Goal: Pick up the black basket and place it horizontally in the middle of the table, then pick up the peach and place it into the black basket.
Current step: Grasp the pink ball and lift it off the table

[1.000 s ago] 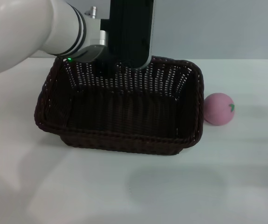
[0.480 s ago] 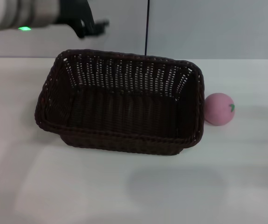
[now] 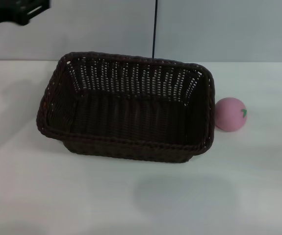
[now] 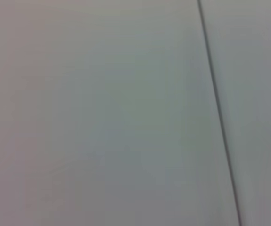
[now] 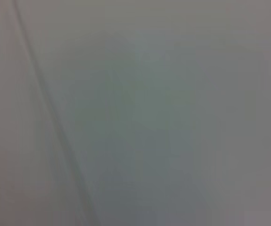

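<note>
The black basket (image 3: 128,110) stands upright and empty on the white table (image 3: 131,196), lying crosswise near the middle. The pink peach (image 3: 230,114) rests on the table just right of the basket, apart from its rim. My left gripper (image 3: 18,11) shows only as a dark shape at the top left corner, high above and behind the basket's left end, holding nothing I can see. My right gripper is out of view. Both wrist views show only a plain grey wall.
A thin dark vertical seam (image 3: 154,29) runs down the grey wall behind the table. The table's far edge (image 3: 258,61) meets the wall just behind the basket.
My left arm has let go of the basket's back rim and pulled away up and to the left, nearly out of the head view. The basket and the peach stayed put.
</note>
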Tool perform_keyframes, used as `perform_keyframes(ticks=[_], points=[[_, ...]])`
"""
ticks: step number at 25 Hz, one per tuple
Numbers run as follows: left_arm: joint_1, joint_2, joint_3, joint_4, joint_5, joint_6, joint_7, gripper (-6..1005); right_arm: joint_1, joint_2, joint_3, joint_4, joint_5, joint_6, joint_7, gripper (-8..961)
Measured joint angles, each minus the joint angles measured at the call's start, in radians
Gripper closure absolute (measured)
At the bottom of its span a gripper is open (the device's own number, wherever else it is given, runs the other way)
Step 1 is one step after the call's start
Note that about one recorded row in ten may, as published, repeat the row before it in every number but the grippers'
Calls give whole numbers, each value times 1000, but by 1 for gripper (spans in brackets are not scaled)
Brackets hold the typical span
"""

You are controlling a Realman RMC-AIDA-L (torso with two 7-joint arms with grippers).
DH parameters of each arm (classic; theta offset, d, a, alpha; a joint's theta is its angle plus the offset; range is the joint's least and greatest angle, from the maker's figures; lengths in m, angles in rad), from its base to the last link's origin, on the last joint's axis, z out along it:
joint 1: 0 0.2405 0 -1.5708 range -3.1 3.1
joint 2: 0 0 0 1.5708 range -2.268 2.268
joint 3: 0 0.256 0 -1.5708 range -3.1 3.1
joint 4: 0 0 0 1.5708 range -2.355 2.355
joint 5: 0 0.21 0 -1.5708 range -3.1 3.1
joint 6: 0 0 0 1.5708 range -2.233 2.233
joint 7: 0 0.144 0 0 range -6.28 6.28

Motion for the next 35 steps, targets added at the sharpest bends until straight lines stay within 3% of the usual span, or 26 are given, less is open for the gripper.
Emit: perform_keyframes(ticks=[1,2,3,4,5,6,9,10,13,14,19,29,35], points=[[53,0,-22,-78,-228,40,151,358,-13,-3,50,-156,-179,17,184,218],[62,-1,-24,-94,-262,51,184,358,-13,-3,50,-156,-179,17,184,218],[79,-1,-28,-126,-334,73,247,358,-14,1,87,-239,-295,18,291,218],[98,-3,-29,-167,-403,99,312,358,-3,18,166,-414,-530,7,504,218],[98,-3,-29,-167,-403,99,312,358,-3,18,166,-414,-530,7,504,218],[119,-4,-30,-254,-522,157,418,358,11,30,201,-503,-664,-9,616,218],[126,-4,-32,-364,-629,234,513,357,99,72,275,-770,-1092,-136,942,218],[125,-3,-35,-420,-671,270,547,357,99,72,275,-770,-1092,-136,942,218],[118,-3,-41,-539,-757,341,622,356,185,92,275,-865,-1289,-225,1069,219],[115,-3,-41,-583,-786,365,647,356,230,109,277,-875,-1359,-244,1099,219],[112,-3,-41,-704,-851,437,721,356,300,136,272,-783,-1403,-224,1101,219],[122,-2,-48,-731,-870,476,721,357,373,150,230,-504,-1407,-34,1041,219],[123,-1,-53,-726,-871,481,718,358,382,148,220,-455,-1408,20,1041,254]])
